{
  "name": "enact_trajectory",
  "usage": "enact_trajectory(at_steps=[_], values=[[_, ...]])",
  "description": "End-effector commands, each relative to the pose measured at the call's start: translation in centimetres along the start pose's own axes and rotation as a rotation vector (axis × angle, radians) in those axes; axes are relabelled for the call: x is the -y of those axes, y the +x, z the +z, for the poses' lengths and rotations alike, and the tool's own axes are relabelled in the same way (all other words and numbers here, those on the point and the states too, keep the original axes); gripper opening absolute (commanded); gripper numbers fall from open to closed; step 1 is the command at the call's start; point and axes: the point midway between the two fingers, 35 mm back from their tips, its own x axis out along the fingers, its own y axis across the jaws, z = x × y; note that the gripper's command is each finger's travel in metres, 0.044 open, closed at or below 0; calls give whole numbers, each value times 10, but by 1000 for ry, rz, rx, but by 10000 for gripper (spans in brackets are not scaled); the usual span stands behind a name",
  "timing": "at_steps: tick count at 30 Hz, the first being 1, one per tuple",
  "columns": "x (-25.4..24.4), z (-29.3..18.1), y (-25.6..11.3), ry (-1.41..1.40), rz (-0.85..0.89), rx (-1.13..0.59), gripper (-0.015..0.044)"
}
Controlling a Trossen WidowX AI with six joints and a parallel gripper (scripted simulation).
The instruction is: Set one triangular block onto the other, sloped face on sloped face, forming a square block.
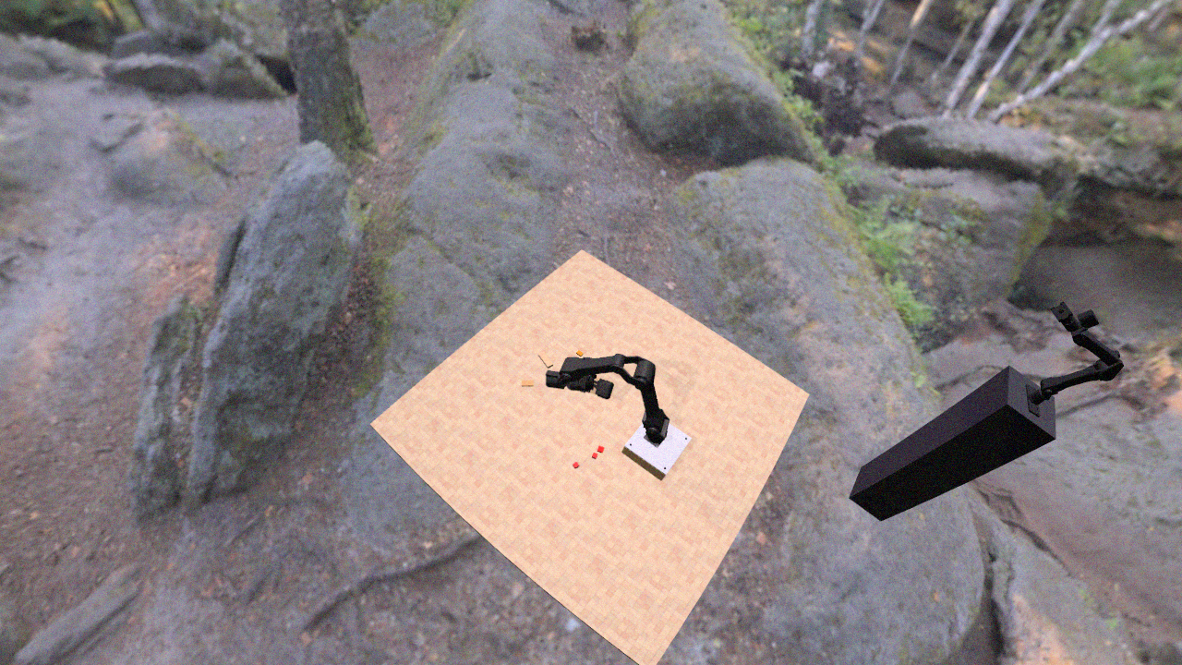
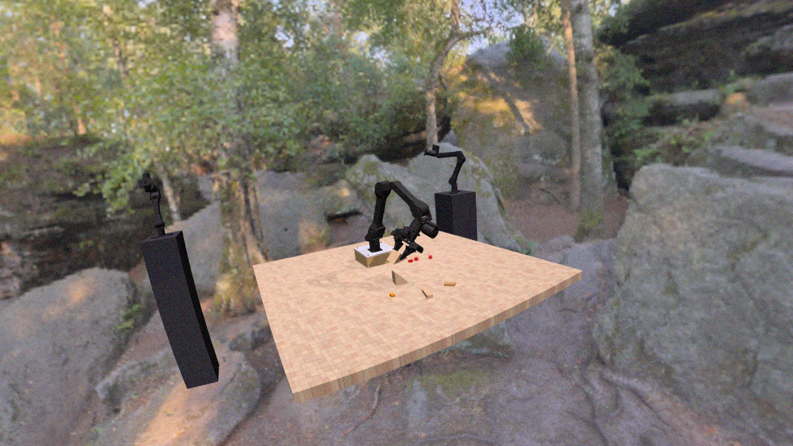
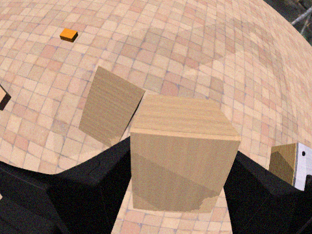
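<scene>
My gripper (image 1: 591, 385) (image 2: 401, 253) (image 3: 180, 146) is shut on a wooden triangular block (image 2: 394, 256) (image 3: 182, 172), which fills the space between the fingers in the wrist view. The held block is raised above the table (image 1: 528, 488) (image 2: 343, 338). The other triangular block (image 2: 398, 278) (image 3: 110, 107) rests on the table, apart from the held one and left of it in the wrist view. The held block partly covers the table beyond it, and in the top view the arm hides most of both blocks.
A small orange block (image 1: 579, 353) (image 2: 391, 295) (image 3: 68, 35) lies beyond the resting block. A thin wooden piece (image 1: 527, 383) (image 2: 449, 284) and another wooden piece (image 2: 427, 293) lie nearby. Red cubes (image 1: 600, 449) (image 2: 430, 256) lie near the arm's base (image 1: 657, 451) (image 2: 374, 254).
</scene>
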Motion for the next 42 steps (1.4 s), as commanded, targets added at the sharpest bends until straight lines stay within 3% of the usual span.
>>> enact_trajectory(at_steps=[1,21,42], values=[[2,2,1,-121,4,-38,0],[5,4,7,-707,80,-185,0],[7,8,9,-1313,281,-264,0]])
